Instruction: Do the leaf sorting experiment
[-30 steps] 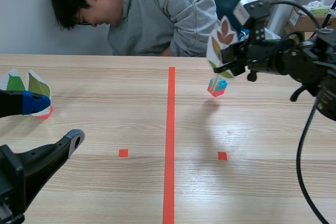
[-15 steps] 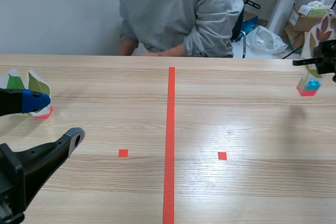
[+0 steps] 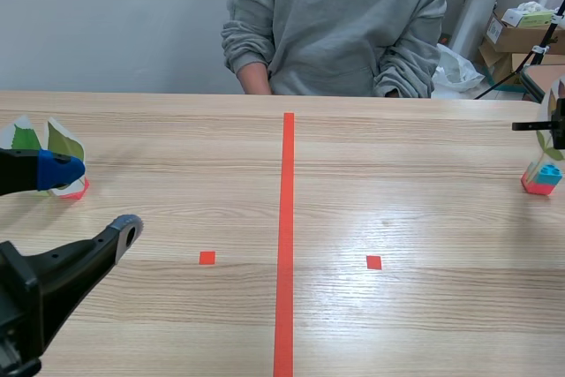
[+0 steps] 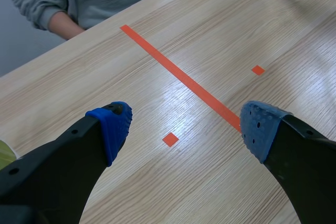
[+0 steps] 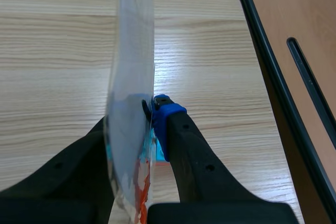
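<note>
Right end effector (image 5: 149, 124) clamped on leaf card (image 5: 130, 108) near far right corner of counter (image 5: 52, 51). Right wrist view shows card edge-on between pads. Scene view shows red-blue block base (image 3: 540, 179) under it; contact with counter unclear. Left end effector (image 4: 185, 129) spread wide, holding nothing, over counter. Other leaf cards (image 3: 42, 142) just beside it, in scene view and at edge of left wrist view. Person (image 3: 344, 24) sits across.

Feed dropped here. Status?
Left end effector open, empty. Right end effector shut on leaf card, far right. Person across, clear of both.
</note>
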`<state>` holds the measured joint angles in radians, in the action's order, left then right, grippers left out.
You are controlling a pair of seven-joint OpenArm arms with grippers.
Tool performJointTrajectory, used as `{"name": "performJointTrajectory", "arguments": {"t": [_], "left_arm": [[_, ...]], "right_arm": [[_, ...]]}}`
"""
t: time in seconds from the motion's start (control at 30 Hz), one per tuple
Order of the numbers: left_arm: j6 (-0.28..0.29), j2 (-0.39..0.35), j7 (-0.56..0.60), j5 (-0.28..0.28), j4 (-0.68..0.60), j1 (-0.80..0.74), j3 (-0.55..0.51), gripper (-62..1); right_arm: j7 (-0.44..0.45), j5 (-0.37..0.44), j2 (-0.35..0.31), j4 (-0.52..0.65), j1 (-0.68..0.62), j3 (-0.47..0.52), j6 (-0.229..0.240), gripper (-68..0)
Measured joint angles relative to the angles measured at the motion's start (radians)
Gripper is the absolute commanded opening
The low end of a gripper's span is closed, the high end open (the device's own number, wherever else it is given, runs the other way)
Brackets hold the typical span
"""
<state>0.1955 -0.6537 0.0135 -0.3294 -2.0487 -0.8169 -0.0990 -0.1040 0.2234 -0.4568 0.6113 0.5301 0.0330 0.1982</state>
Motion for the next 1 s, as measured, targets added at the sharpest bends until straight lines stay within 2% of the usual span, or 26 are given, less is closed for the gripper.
{"name": "performJointTrajectory", "arguments": {"t": [0.17,0.37,0.57,0.6,0.7,0.8,0.9,1.0], "left_arm": [[0.0,0.0,0.0,0.0,0.0,0.0,0.0,-15.9],[0.0,0.0,0.003,0.0,0.0,0.0,0.0,-15.9],[0.0,0.0,0.003,0.0,0.0,0.0,0.0,-15.9],[0.0,0.0,0.003,0.0,0.0,0.0,0.0,-15.9],[0.0,0.0,0.003,0.0,0.0,0.0,0.0,-15.9],[0.0,0.0,0.003,0.0,0.0,0.0,0.0,-15.9],[0.0,0.0,0.003,0.0,0.0,0.0,0.0,-15.9],[0.0,0.0,0.003,0.0,0.0,0.0,0.0,-15.9]], "right_arm": [[0.025,-0.018,0.0,-0.051,0.035,0.0,-0.027,-66.0],[0.025,-0.018,0.001,-0.051,0.028,0.0,-0.03,-51.6],[0.028,-0.018,0.001,-0.051,0.028,0.0,-0.037,-49.8],[0.028,-0.018,0.001,-0.051,0.028,0.0,-0.037,-47.3],[0.028,-0.018,0.002,-0.05,0.028,0.0,-0.037,-32.3],[0.027,-0.018,0.002,-0.05,0.028,0.0,-0.037,-21.3],[-0.002,-0.017,0.002,-0.048,0.028,0.0,-0.043,-12.1],[-0.031,-0.017,0.001,-0.006,0.006,0.0,-0.045,-6.7]]}}
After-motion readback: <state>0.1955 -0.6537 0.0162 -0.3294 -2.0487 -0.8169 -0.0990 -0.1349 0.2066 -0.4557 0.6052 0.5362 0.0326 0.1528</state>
